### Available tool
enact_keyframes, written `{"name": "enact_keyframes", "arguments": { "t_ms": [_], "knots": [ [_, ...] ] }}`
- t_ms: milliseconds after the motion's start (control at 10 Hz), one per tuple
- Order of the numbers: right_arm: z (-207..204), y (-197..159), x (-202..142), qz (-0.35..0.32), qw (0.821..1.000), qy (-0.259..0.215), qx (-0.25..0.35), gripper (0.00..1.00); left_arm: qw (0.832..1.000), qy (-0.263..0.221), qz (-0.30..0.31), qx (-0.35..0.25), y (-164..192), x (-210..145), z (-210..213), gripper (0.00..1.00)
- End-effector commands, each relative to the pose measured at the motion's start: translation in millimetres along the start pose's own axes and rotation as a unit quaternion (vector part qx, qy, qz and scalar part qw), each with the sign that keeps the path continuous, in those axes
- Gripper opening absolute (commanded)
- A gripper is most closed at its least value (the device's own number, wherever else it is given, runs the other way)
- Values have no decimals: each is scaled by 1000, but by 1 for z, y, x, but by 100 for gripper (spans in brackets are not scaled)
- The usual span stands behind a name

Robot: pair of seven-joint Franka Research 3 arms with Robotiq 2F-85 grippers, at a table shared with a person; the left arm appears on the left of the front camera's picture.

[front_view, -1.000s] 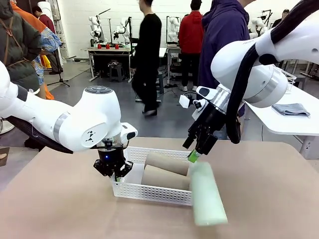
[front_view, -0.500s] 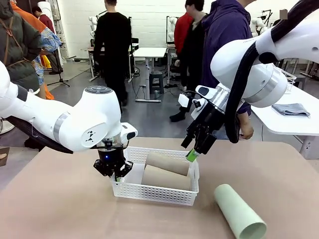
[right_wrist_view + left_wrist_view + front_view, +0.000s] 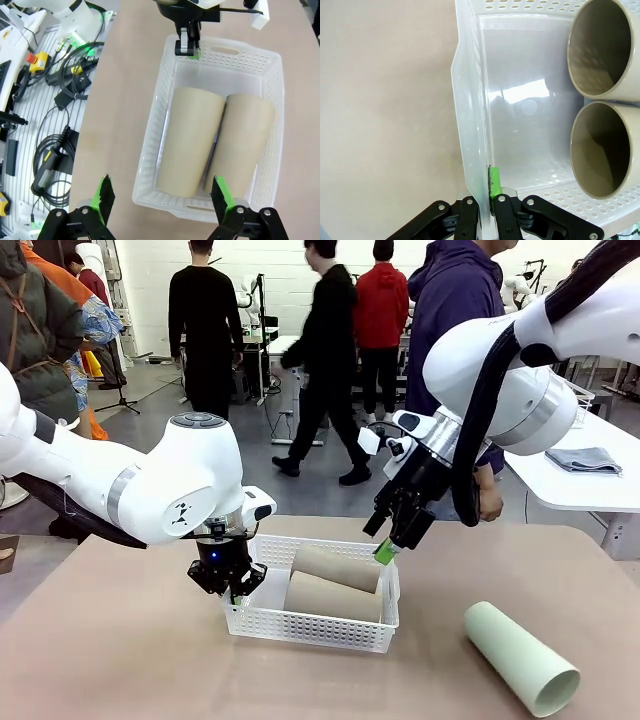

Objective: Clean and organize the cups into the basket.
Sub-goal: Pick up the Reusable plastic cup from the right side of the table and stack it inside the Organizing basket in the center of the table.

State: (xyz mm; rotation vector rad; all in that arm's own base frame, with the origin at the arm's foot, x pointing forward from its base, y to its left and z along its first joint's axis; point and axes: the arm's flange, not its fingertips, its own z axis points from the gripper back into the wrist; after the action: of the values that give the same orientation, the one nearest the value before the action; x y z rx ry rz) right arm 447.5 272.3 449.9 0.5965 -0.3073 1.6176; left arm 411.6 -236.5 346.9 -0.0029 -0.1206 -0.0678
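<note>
One mint cup (image 3: 518, 655) lay on its side on the table (image 3: 120, 660), nearest, four o'clock of my spread right gripper (image 3: 387, 552), axis running ten to four, mouth at four. Farther back, two tan cups (image 3: 335, 567) lay in the basket (image 3: 310, 630), whose nine o'clock wall my left gripper (image 3: 232, 592) pinched; my right arm was the nearer.

White basket (image 3: 310, 628), 2 tan cups (image 3: 335, 568), mint cup (image 3: 520, 658).

Tan table (image 3: 100, 660), grey cloth (image 3: 584, 460) on white side table (image 3: 556, 494), black cables (image 3: 59, 102)
</note>
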Motion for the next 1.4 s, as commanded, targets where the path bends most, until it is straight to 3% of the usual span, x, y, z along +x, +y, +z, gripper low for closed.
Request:
{"name": "enact_keyframes", "arguments": {
  "t_ms": [0, 200, 400, 600, 800, 1100, 1300],
  "knots": [
    [2, 13, -10, 8, 1000, -14, -3, 100, 1000, -3, -1, 1, 0, 0, 2, 0],
    [18, 28, -29, -12, 1000, -5, -12, 100, 1000, -3, -1, 1, 0, 0, 2, 0],
    [45, 60, -55, -41, 997, 6, -60, 100, 1000, -3, -1, 1, 0, 0, 2, 0],
    [81, 95, -85, -48, 992, -42, -108, 100, 1000, -3, -1, 1, 0, 0, 2, 0],
    [105, 129, -113, -90, 985, -33, -143, 100, 1000, -3, -1, 1, 0, 0, 2, 0],
    [124, 162, -117, -136, 972, 2, -192, 100, 1000, -3, -1, 1, 0, 0, 2, 0],
    [126, 157, -126, -160, 965, -7, -207, 100, 1000, -3, -1, 1, 0, 0, 2, 0]
  ]
}}
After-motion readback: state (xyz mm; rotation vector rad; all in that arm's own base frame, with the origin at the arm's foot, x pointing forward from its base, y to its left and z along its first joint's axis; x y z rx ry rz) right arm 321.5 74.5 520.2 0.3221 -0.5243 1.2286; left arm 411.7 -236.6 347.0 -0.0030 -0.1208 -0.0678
